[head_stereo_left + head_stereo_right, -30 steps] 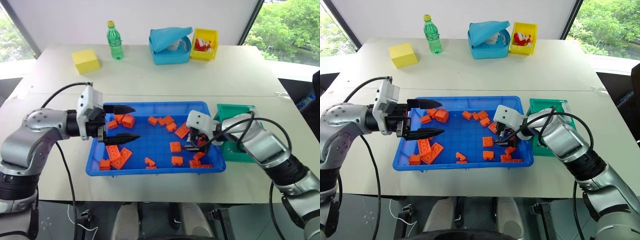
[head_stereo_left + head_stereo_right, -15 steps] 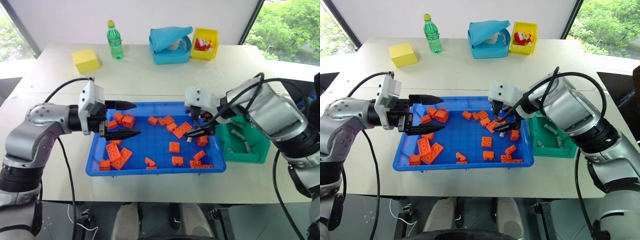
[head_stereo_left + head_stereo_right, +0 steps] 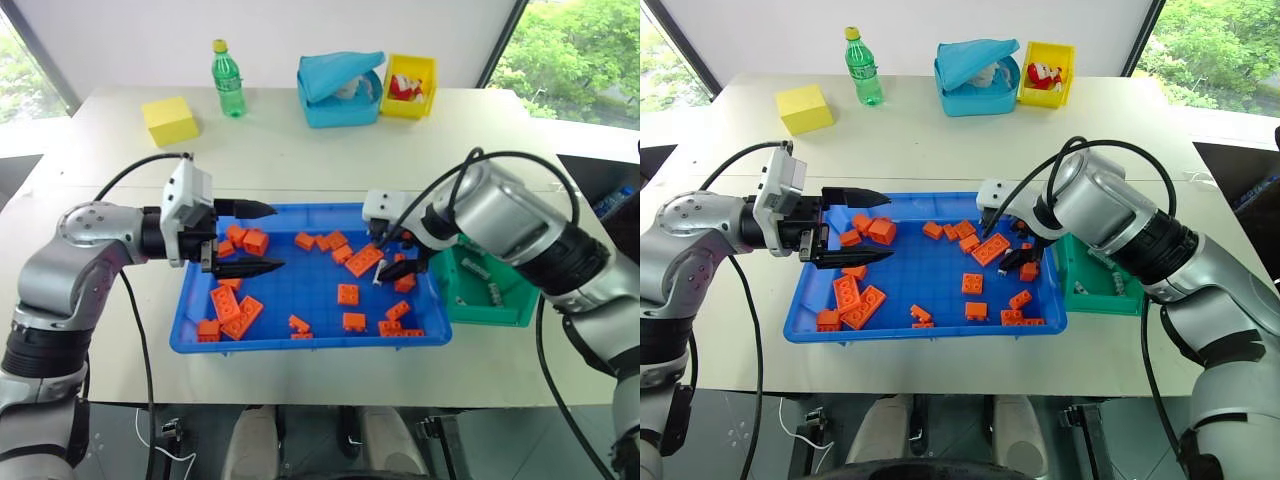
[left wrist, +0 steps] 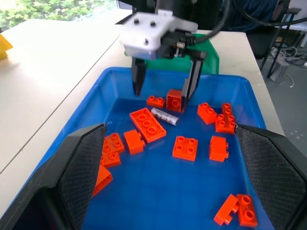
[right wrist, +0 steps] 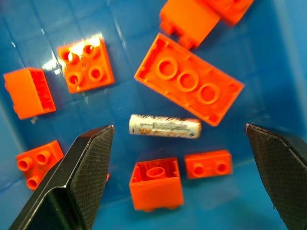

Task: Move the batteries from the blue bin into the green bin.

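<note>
The right end effector (image 4: 163,82) is hanging wide open and empty over the blue bin (image 3: 300,340), getting ready to pick up a battery (image 5: 164,126) lying right below it among orange bricks (image 5: 189,85). Next it needs to go down and close on the battery without catching a brick. The left end effector (image 3: 243,239) is also open and empty, and what lies in the green bin (image 3: 500,310) is several grey batteries.
</note>
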Robot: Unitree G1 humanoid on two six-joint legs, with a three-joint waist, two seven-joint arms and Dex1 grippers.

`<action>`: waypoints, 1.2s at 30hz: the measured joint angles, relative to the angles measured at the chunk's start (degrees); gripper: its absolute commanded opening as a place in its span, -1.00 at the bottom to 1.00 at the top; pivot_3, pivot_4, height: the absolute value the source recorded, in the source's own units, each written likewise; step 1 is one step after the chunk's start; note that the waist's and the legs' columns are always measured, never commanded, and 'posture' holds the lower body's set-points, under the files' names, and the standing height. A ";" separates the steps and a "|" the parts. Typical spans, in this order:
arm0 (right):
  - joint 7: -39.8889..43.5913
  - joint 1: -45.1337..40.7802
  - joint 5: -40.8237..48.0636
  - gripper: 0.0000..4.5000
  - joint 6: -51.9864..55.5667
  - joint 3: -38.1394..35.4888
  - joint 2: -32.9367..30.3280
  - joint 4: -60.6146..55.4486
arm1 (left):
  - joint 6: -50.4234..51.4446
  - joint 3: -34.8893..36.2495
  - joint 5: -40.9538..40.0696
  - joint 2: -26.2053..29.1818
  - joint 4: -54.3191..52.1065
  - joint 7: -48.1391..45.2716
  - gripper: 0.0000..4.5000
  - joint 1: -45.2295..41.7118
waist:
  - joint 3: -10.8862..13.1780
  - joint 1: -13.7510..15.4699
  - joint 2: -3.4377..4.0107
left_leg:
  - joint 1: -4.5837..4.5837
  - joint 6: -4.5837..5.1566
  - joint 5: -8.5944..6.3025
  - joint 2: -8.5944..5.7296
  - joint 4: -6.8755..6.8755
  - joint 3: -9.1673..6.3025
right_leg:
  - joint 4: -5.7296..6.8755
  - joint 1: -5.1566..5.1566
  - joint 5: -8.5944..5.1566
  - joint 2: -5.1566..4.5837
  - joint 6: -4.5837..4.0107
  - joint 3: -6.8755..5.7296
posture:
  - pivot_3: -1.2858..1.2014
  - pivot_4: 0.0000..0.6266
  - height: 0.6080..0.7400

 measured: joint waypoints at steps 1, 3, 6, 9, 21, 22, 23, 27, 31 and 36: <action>-0.10 0.42 -0.02 0.99 0.52 0.64 -0.03 -0.48 | 0.00 0.00 0.00 0.00 -0.01 0.00 1.00 0.03 | 0.00 -0.05 0.00 | 0.00 0.00 0.00 0.00 0.00 0.01 | 0.00 -0.01 0.00 0.00 0.00 0.00 | 0.03 -0.52 0.93; -0.49 1.07 -0.03 0.99 1.11 1.47 0.10 -1.02 | 0.00 0.01 0.00 0.01 -0.03 0.00 1.00 0.09 | 0.00 -0.09 0.00 | 0.00 0.00 0.00 0.00 0.00 0.00 | 0.01 -0.01 0.00 0.00 0.00 0.00 | 0.03 -0.52 0.93; -1.74 1.24 -0.13 0.99 1.82 1.50 0.88 -0.72 | 0.00 0.03 0.00 0.01 -0.12 0.05 1.00 0.24 | 0.00 -0.38 0.00 | 0.01 0.00 0.00 0.01 0.00 0.00 | 0.02 -0.02 0.00 0.03 0.00 0.01 | 0.03 -0.52 0.93; -3.07 1.32 -0.05 0.99 2.45 1.48 2.92 0.13 | 0.01 0.07 -0.02 0.02 -0.38 0.18 1.00 0.53 | 0.00 -0.36 0.00 | 0.01 0.00 0.00 0.01 0.00 0.00 | 0.04 -0.05 0.00 0.03 0.00 0.01 | 0.03 -0.52 0.93; -6.82 2.31 -0.43 0.00 1.05 0.18 5.89 4.80 | 0.03 0.17 -0.04 0.03 -1.43 1.08 1.00 1.62 | -0.02 -0.18 -0.03 | 0.02 0.00 0.00 0.00 0.04 -0.01 | 0.03 0.03 0.01 0.01 0.01 0.00 | 0.03 -0.52 0.93; -6.82 2.34 -0.43 -0.01 0.97 0.09 5.89 4.73 | 0.03 0.17 -0.04 0.03 -1.43 1.06 1.00 1.66 | -0.02 -0.18 -0.03 | 0.02 0.00 0.00 0.00 0.04 -0.01 | 0.03 0.03 0.01 0.01 0.01 0.00 | 0.03 -0.52 0.93; -6.82 2.37 -0.32 -0.01 1.11 -0.12 5.89 4.59 | 0.03 0.18 -0.04 0.03 -1.43 1.03 1.00 1.65 | -0.02 -0.18 -0.03 | 0.02 0.00 0.00 0.00 0.04 -0.02 | 0.03 0.03 0.01 0.01 0.01 0.00 | 0.03 -0.52 0.93; -6.19 2.33 2.47 -0.01 3.63 -3.10 6.31 1.50 | 0.03 0.18 -0.04 0.03 -1.40 0.90 1.00 1.55 | 0.00 -0.27 -0.01 | 0.01 0.00 0.00 0.01 0.03 -0.01 | 0.04 0.00 0.01 0.02 0.02 0.00 | 0.03 -0.52 0.93; -6.08 -2.69 8.05 -0.01 8.72 -13.13 8.46 -0.17 | 0.02 0.16 -0.03 0.02 -1.22 0.63 1.00 1.17 | 0.04 -0.24 0.07 | -0.02 0.00 0.00 0.01 0.03 -0.01 | 0.08 -0.07 0.02 0.02 0.01 0.00 | 0.03 -0.52 0.93; -9.89 -8.93 12.58 -0.01 12.37 -33.02 7.00 -0.49 | -0.01 0.07 -0.01 -0.05 0.53 -0.28 1.00 0.73 | -0.03 0.48 -0.05 | -0.11 0.00 0.00 0.00 0.02 -0.04 | -0.05 -0.04 0.01 -0.03 0.01 -0.08 | 0.03 -0.52 0.93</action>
